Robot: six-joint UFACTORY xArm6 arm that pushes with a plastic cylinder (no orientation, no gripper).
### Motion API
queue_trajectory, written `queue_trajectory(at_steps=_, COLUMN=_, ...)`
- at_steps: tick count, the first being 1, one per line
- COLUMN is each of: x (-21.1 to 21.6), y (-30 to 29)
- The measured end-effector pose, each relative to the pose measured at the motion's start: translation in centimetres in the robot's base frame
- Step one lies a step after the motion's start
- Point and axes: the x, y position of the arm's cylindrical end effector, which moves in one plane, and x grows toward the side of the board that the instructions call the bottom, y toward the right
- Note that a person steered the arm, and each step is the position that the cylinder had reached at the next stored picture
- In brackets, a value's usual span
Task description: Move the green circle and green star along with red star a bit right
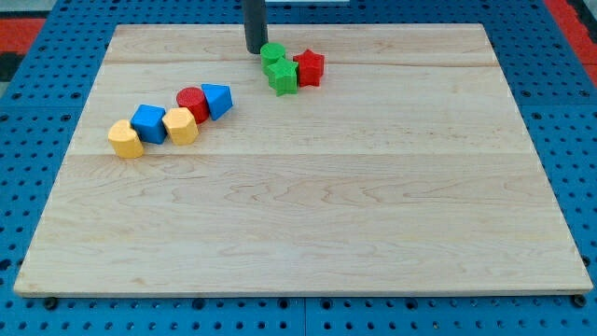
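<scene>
Blue pegboard framed the pale wooden counter point(308, 233), with a strip of red showing at the view's top corners. My tool was only a straight dark rod with no jaws to open or shut, and it held nothing; it came down from the view's top edge, and my tip point(256, 50) rested on the counter near that edge, a little left of centre.

Just to the view's right of my tip sat the green circle point(273, 53), so close that I could not tell whether they touched. Directly below the circle, and pressed against it, lay the green star point(283, 76). The red star point(309, 67) sat against the green star's right side, so the three formed one tight cluster near the top of the counter.

Well apart from them, toward the view's left, a second group ran in a slanting line. From lower left to upper right it went: a yellow block point(125, 139), a blue cube point(148, 123), another yellow block point(181, 126), a red cylinder point(192, 102) and a blue triangular block point(217, 99). Each touched or nearly touched its neighbour.
</scene>
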Motion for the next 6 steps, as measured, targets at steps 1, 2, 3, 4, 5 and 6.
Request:
queue_trajectory(at_steps=1, x=-0.1, y=-0.8)
queue_trajectory(at_steps=2, x=0.4, y=-3.9)
queue_trajectory(at_steps=3, x=0.7, y=-2.1)
queue_trajectory(at_steps=4, x=0.7, y=0.1)
queue_trajectory(at_steps=5, x=0.7, y=0.3)
queue_trajectory(at_steps=6, x=0.7, y=1.4)
